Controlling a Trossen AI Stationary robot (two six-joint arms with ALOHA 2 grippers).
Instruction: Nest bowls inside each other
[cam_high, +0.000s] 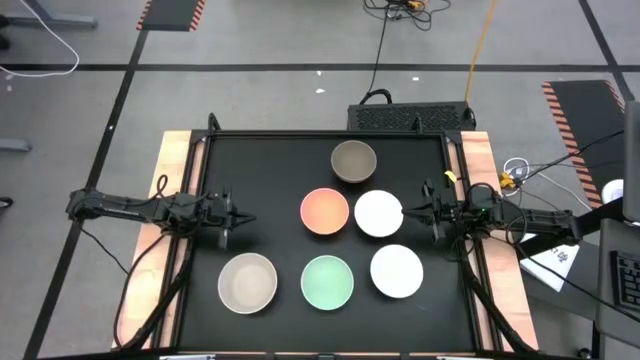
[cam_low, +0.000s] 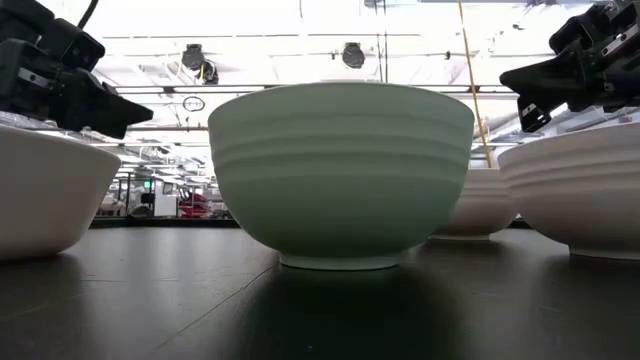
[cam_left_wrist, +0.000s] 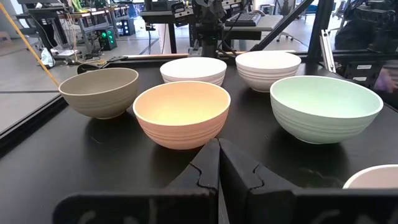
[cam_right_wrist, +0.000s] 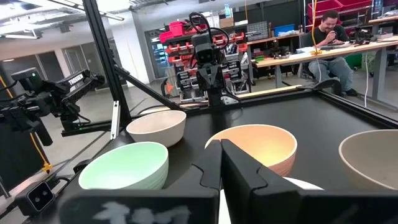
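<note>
Six bowls stand upright on their bases on the black table (cam_high: 270, 170): dark grey-brown (cam_high: 353, 161) at the far side, salmon-orange (cam_high: 324, 211) and a white one (cam_high: 379, 213) in the middle, beige-grey (cam_high: 248, 282), mint green (cam_high: 327, 282) and a second white one (cam_high: 397, 270) along the near side. None sits inside another. My left gripper (cam_high: 245, 217) is shut and empty, left of the salmon bowl (cam_left_wrist: 181, 112) and above the table. My right gripper (cam_high: 405, 210) is shut and empty, raised (cam_low: 510, 80) at the right rim of the middle white bowl (cam_right_wrist: 305, 183).
Wooden side rails (cam_high: 172, 180) and a black frame border the table on the left and right. Bare table lies between my left gripper and the salmon bowl and along the far left. A person (cam_right_wrist: 329, 31) sits at a desk in the room beyond.
</note>
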